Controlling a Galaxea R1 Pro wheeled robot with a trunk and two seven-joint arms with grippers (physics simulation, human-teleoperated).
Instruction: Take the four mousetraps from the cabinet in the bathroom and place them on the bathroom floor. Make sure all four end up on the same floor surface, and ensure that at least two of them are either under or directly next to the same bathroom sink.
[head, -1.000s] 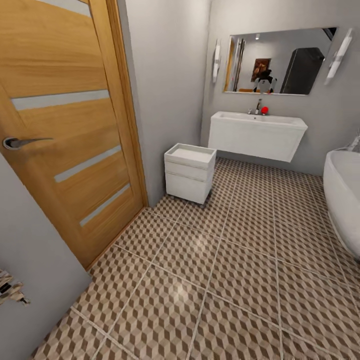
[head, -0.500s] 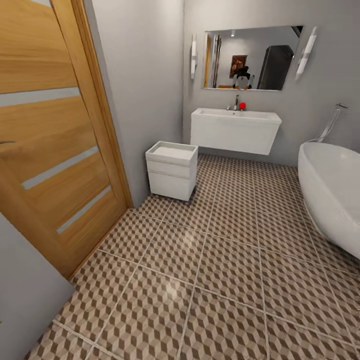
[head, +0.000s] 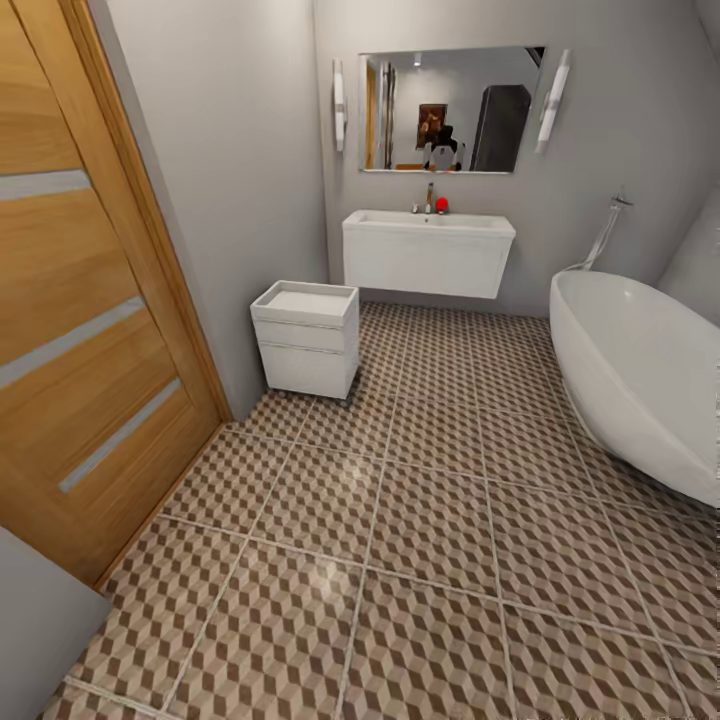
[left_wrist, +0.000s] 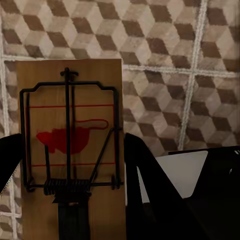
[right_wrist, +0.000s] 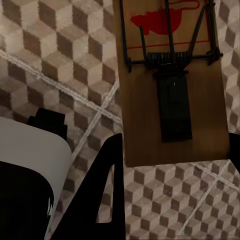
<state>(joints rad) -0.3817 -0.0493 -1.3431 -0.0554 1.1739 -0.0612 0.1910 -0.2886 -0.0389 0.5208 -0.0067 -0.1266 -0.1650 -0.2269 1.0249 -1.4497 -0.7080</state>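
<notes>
Your head camera looks into the bathroom: the white sink (head: 428, 249) hangs on the far wall under a mirror (head: 450, 110), with its chrome tap (head: 429, 196) and red knob (head: 441, 205) on the basin's back edge. A small white drawer unit (head: 306, 338) stands on the cube-patterned bathroom floor (head: 420, 560) in front of the sink and off to its left; the white bathtub (head: 640, 375) sits to the sink's right. A wooden door (head: 80, 300) stands well left of the sink.

Your left gripper (left_wrist: 72, 165) has its dark fingers (left_wrist: 145, 170) closed against the sides of a mousetrap (left_wrist: 72, 145), wire and red mouse print facing the camera, above the tiles. Your right gripper (right_wrist: 172, 150) likewise pinches a second mousetrap (right_wrist: 170, 80) between its fingers (right_wrist: 107, 165), also held over the floor.
</notes>
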